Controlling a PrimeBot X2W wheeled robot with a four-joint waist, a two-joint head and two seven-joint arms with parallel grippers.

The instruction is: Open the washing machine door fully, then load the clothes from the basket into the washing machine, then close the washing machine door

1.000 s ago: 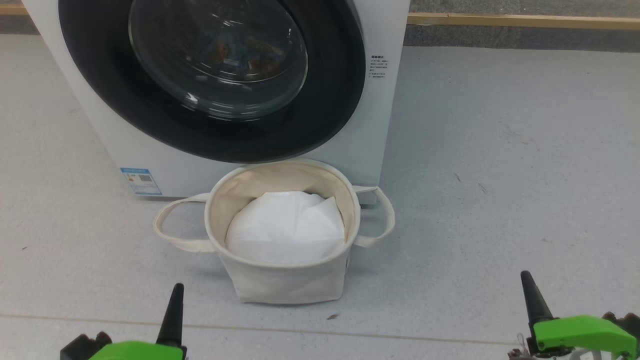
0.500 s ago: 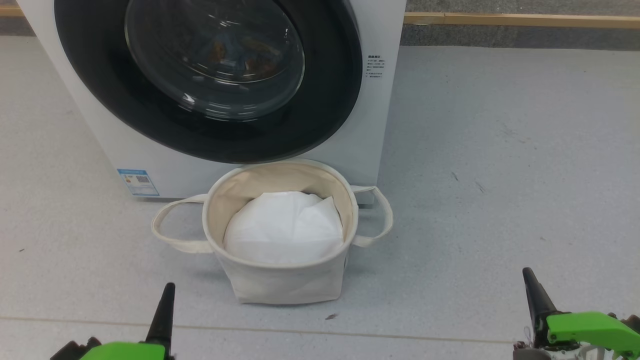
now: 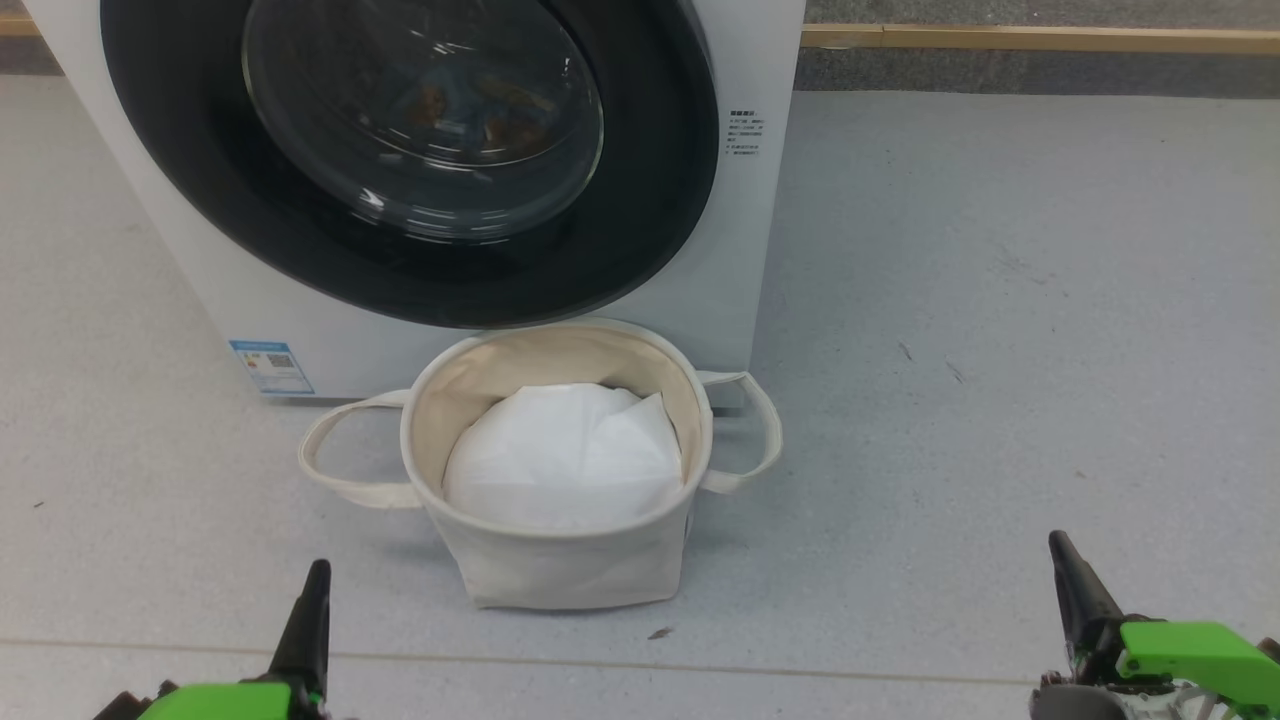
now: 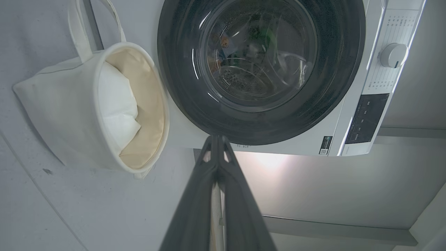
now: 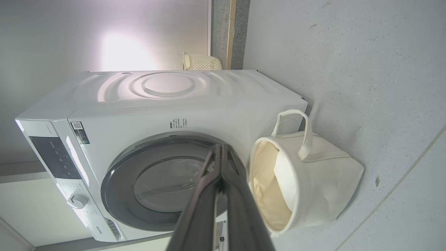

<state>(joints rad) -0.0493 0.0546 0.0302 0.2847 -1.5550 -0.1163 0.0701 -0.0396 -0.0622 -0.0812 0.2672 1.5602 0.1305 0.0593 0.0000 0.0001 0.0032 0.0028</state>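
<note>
**A:** Start at the left. What's there?

**B:** The left gripper [image 3: 316, 582], at 7 o'clock in the head view. Its fingers are pressed together on nothing, well apart from the basket [image 3: 570, 565].

**A:** And above it?

**B:** A sticker [image 3: 270, 367] at 9 o'clock on the machine [image 3: 745, 250]. Then comes the door [image 3: 410, 130], at 11 to 12, lying flush on the front (neither wrist view shows a gap at its rim). In the glass there are small orange-brown flecks. I take them for reflections, not the clothes.

**A:** The basket?

**B:** It's at the centre, at 6 o'clock from the door and right up against the machine's foot. The white clothes lie in it, and I see no blue cloth there. The right gripper [image 3: 1064, 560] is at 5 o'clock, fingers together and empty.

**A:** So which step is this?

**B:** Loading and closing are still ahead. What comes first is opening the door. To close it later I'd push with closed fingertips square on the black rim, never on the glass. I'd come in above the basket so the handles [image 3: 765, 430] aren't snagged.

**A:** What can't you make out?

**B:** I can't tell whether the latch has caught or which side the hinge is on. The head view cuts off the door's top. Reflections smear the drum, so I can't tell whether any garments are in there. I also can't see whether anything lies under the white clothes.
</note>
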